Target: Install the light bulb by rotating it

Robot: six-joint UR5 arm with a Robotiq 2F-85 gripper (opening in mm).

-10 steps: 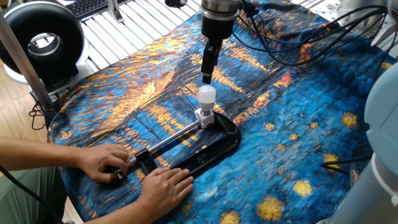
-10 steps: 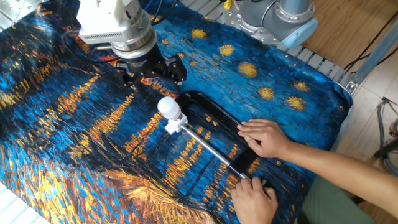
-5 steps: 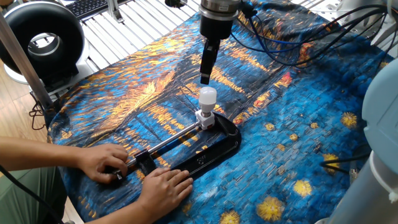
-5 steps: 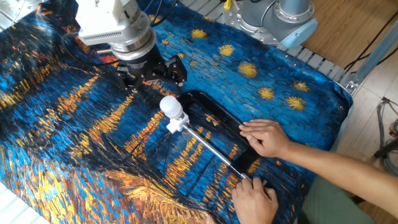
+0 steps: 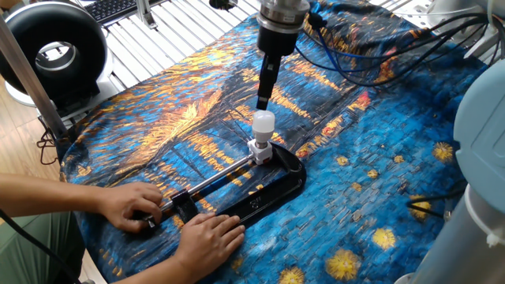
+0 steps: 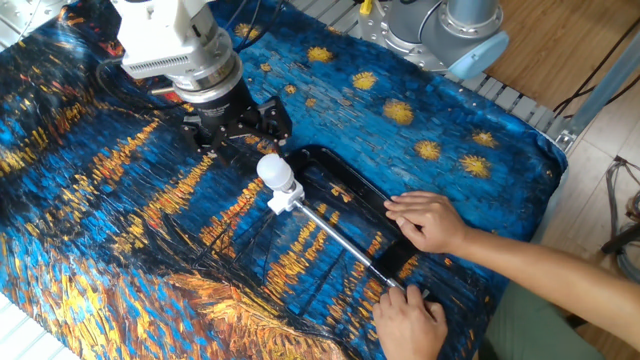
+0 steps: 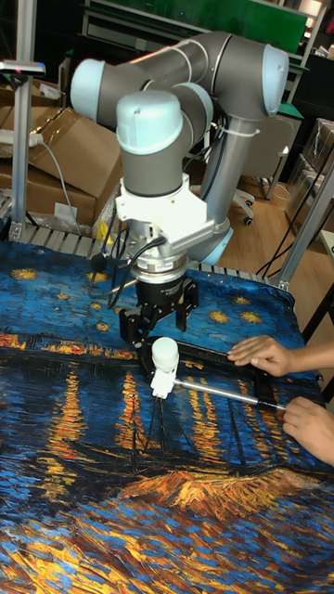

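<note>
The light bulb is small and white and stands upright in a white socket block on the end of a metal bar. It also shows in the other fixed view as the light bulb and in the tall view as the light bulb. My gripper hangs open just above and behind the bulb with nothing between its black fingers. In the first fixed view the gripper is seen edge-on, its tips a short gap above the dome. In the tall view the gripper stands spread behind the bulb.
A black clamp frame with a metal bar lies on the blue and orange painted cloth. A person's two hands hold the clamp's near end. Cables trail behind the arm. A black ring-shaped device stands at the far left.
The gripper has shifted slightly sideways above the bulb and stays open. The bulb, clamp and hands have not moved.
</note>
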